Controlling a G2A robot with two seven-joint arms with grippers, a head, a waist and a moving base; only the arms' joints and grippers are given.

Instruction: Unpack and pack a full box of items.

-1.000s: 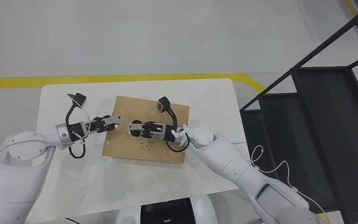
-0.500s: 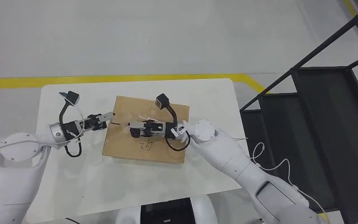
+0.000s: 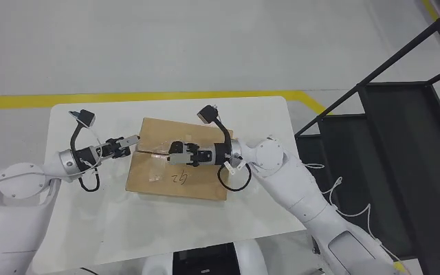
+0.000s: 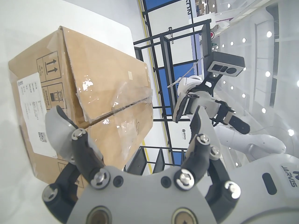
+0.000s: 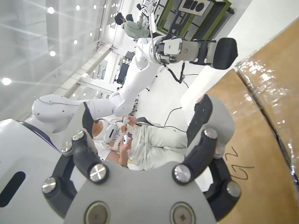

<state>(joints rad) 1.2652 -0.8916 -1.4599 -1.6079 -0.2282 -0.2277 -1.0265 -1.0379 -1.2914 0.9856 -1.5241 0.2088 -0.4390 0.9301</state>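
Observation:
A closed brown cardboard box (image 3: 180, 172) lies in the middle of the white table (image 3: 82, 213), with clear tape (image 4: 130, 92) wrinkled along its top seam. My left gripper (image 3: 135, 144) hovers open and empty at the box's left edge, by the end of the seam. In its wrist view the fingers (image 4: 58, 122) straddle the box (image 4: 100, 71) corner. My right gripper (image 3: 174, 150) hangs open and empty just above the middle of the box top, pointing toward the left gripper. One right finger (image 5: 205, 110) sits over the box (image 5: 257, 129) lid near a handwritten mark.
A black metal stair frame (image 3: 375, 124) stands close to the table's right side. A yellow line (image 3: 137, 98) runs on the floor behind the table. Bare table surface lies left of and in front of the box.
The right gripper has drawn back to the right along the box top. The left gripper has backed off slightly to the left, off the box edge. The box has stayed put.

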